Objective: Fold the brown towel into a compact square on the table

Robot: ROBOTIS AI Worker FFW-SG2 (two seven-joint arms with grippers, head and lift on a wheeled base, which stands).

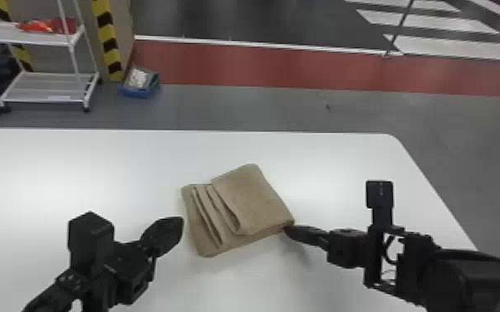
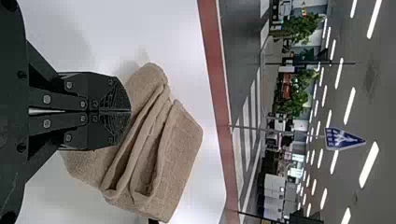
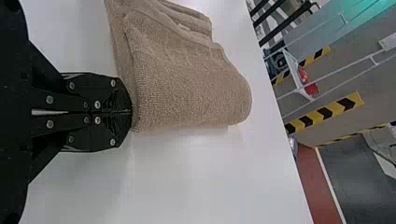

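Note:
The brown towel [image 1: 257,199] lies folded in layers on the white table, with a thicker folded part at its right and loose, ridged folds at its left. My left gripper [image 1: 180,224] is shut just left of the towel, apart from it. In the left wrist view the left gripper [image 2: 130,111] has its fingers together in front of the towel [image 2: 180,149]. At the towel's near right corner is my right gripper [image 1: 287,229]. From the right wrist, that gripper [image 3: 131,112] appears shut, its tips against the edge of the towel [image 3: 187,88]; no cloth is visible between them.
The white table [image 1: 74,166] extends around the towel on all sides, its far edge beyond the towel. On the floor behind stand a white shelf rack [image 1: 45,87] and a blue box [image 1: 139,83], away from both arms.

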